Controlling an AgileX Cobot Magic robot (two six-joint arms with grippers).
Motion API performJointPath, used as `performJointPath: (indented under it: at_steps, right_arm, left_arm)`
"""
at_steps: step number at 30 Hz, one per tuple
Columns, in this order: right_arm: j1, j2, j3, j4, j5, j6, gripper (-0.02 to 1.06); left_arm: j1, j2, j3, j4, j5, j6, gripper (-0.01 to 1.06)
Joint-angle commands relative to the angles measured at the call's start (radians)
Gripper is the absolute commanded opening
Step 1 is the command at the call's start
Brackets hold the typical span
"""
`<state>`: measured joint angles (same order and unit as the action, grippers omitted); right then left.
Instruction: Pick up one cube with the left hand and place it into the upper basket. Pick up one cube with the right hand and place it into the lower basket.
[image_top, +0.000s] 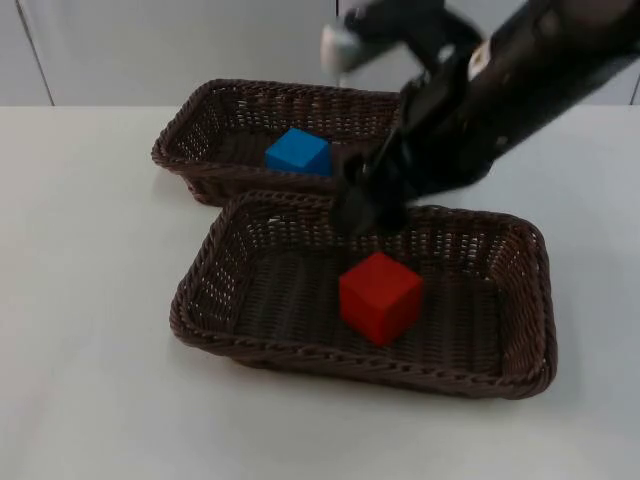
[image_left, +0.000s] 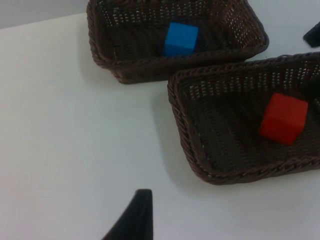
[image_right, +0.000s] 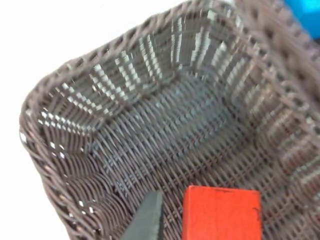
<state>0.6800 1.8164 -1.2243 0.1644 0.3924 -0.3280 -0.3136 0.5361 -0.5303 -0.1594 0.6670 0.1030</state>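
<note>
Top view: red cube (image_top: 380, 297) sits in lower basket (image_top: 520, 370), blue cube (image_top: 298, 151) in upper basket (image_top: 190, 140), both delivered. Right gripper (image_top: 362, 212) above lower basket's far rim; jaws part open. Left gripper (image_left: 135, 220) waits over worktop (image_left: 65, 140), jaws' state can't tell.

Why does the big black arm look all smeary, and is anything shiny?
In the top view the right arm and its pincer are smeared by motion; in the right wrist view light glints off the lower basket weave beside the sharp red cube.

red cube (image_top: 380, 297) lies on the lower basket's (image_top: 250, 350) floor; blue cube (image_top: 298, 151) lies in the upper basket (image_top: 180, 140), both upright.
</note>
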Motion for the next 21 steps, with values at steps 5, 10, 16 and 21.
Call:
performJointPath:
  at_steps: [5, 10, 16, 21]
  right_arm:
    - [0.003, -0.127, -0.001, -0.003, 0.062, 0.002, 0.85]
    - [0.003, -0.194, -0.001, 0.001, 0.095, 0.002, 0.85]
    - [0.003, -0.259, 0.001, 0.001, 0.147, 0.013, 0.85]
    - [0.003, -0.333, 0.074, 0.002, 0.096, 0.021, 0.85]
  left_arm:
    - [0.000, -0.006, 0.006, -0.012, -0.017, -0.006, 1.05]
    - [0.000, -0.006, 0.006, -0.012, -0.017, -0.006, 1.05]
    - [0.000, -0.006, 0.006, -0.012, -0.017, -0.006, 1.05]
    - [0.000, -0.006, 0.006, -0.016, -0.017, -0.006, 1.05]
